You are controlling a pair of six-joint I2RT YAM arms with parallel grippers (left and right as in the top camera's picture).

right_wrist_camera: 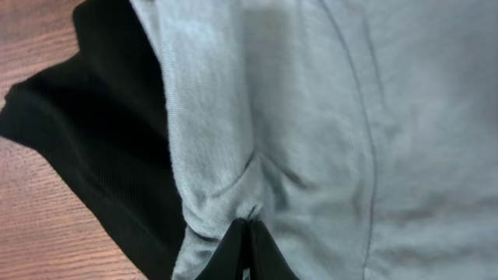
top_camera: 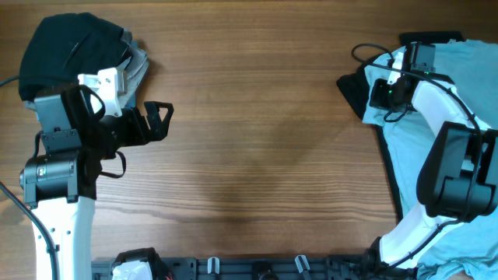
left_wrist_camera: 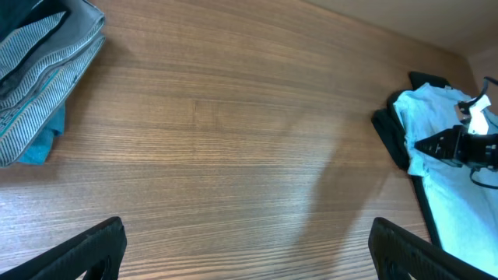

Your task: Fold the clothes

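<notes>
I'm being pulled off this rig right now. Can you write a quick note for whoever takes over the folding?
Left gripper: open, empty, over bare table.
Right gripper: jaws shut on a pinch of the light-blue T-shirt, near its edge.
The T-shirt lies rumpled at the table's right side, on top of a black garment.
Done: a pile at the far left corner, black over striped grey, apparently folded.
Left: spread and fold the T-shirt, then the black garment.

We note the left gripper [top_camera: 162, 120] parted over the table [top_camera: 257, 155], the right gripper [top_camera: 377, 93] on the T-shirt [top_camera: 478, 66], and a black pile [top_camera: 62, 43] far left.
</notes>
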